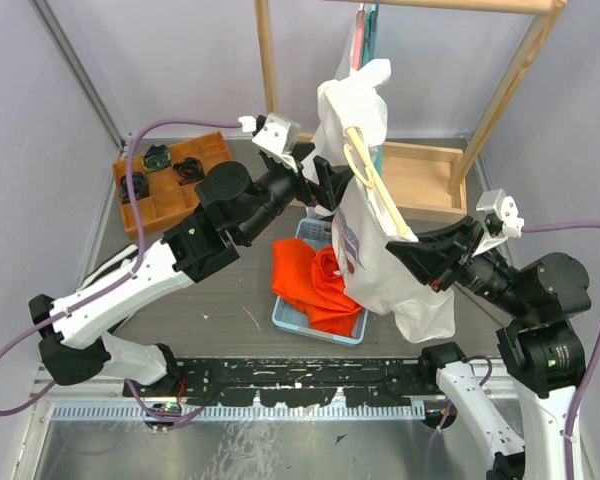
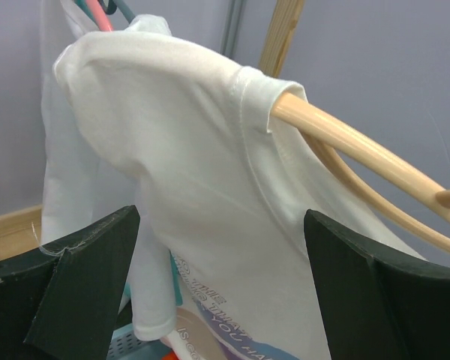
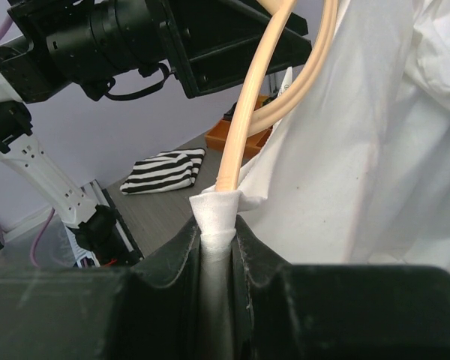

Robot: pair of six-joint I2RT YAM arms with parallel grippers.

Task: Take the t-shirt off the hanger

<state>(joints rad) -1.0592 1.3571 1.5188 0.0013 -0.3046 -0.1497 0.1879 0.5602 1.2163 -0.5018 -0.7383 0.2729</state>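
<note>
A white t-shirt (image 1: 352, 105) with a printed front hangs over a pale wooden hanger (image 1: 375, 185), which tilts down toward the right. My right gripper (image 1: 405, 245) is shut on the hanger's lower end. In the right wrist view the jaws (image 3: 217, 225) pinch that end with the t-shirt (image 3: 345, 150) fabric wrapped over it, and the hanger (image 3: 244, 120) rises out of them. My left gripper (image 1: 325, 180) stands open just left of the shirt. In the left wrist view its fingers (image 2: 82, 277) frame the t-shirt (image 2: 187, 127) without touching it, and the hanger (image 2: 360, 154) pokes out of the neck opening.
Under the shirt sits a blue basket (image 1: 285, 318) holding an orange-red cloth (image 1: 315, 280). A wooden compartment tray (image 1: 170, 190) is at the back left, and a wooden rack (image 1: 510, 90) with more garments (image 1: 365, 25) stands behind. A striped cloth (image 3: 165, 171) lies on the table.
</note>
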